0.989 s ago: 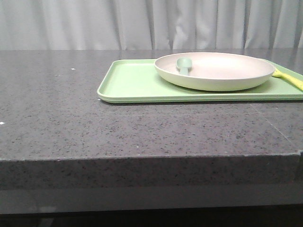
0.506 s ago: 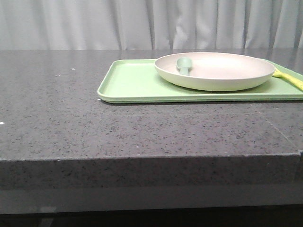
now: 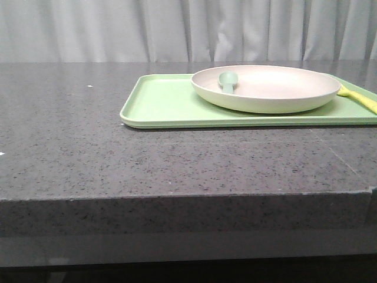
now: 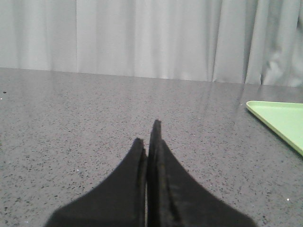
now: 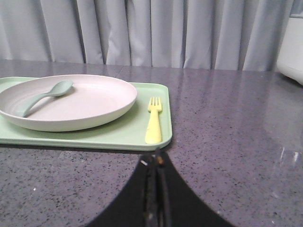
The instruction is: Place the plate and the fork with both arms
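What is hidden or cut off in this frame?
- Fork: front view, frame edge cuts it off and the plate hides its tines.
- Spoon: front view, handle hidden behind the plate rim.
- Tray: left wrist view, only a corner shows.
- Both arms: absent from the front view.

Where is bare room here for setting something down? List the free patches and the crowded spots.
Free: the tray floor on the robot's left of the plate, and the countertop left of and in front of the tray. Crowded: the tray's right end, where the fork lies beside the plate, and the plate itself, holding the spoon.
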{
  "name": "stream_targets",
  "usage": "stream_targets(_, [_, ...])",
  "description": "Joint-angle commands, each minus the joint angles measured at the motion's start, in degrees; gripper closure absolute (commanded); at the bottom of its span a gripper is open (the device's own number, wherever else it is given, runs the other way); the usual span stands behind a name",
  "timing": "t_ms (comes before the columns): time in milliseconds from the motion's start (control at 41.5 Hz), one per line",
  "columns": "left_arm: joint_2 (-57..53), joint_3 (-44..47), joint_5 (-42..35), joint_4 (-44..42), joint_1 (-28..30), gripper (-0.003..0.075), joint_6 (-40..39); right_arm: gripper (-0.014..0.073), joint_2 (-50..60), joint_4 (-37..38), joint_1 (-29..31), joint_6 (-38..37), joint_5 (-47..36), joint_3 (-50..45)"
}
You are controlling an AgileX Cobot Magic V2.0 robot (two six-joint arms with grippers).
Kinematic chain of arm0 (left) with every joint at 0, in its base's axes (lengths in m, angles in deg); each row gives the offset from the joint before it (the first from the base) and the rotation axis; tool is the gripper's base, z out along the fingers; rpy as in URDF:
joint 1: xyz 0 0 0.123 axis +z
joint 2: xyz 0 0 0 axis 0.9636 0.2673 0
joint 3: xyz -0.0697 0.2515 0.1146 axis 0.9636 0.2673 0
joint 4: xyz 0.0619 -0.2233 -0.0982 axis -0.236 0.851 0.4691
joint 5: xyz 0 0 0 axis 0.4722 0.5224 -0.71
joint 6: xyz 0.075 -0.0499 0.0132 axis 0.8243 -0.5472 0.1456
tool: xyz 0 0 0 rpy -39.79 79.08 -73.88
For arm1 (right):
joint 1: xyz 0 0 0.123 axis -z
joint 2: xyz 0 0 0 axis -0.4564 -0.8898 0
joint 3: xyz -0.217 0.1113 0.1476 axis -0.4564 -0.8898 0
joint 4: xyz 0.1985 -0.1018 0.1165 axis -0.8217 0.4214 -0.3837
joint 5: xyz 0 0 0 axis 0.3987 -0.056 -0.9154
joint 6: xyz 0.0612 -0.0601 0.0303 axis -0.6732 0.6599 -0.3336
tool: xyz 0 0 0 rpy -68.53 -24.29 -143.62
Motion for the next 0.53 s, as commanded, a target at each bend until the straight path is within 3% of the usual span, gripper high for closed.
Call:
stream_targets(0, [-1.2,0.2,-4.8,0.0,-0.4,0.0739,-0.5,0.0661,1.0,0.6,0.5,0.1,-5.2,0.2])
stream_targets(506, [-1.2,0.2,-4.8,0.0,-0.4,0.0739,-0.5,0.0661,1.0,0.6,2.5,0.1,-5.2,0.2])
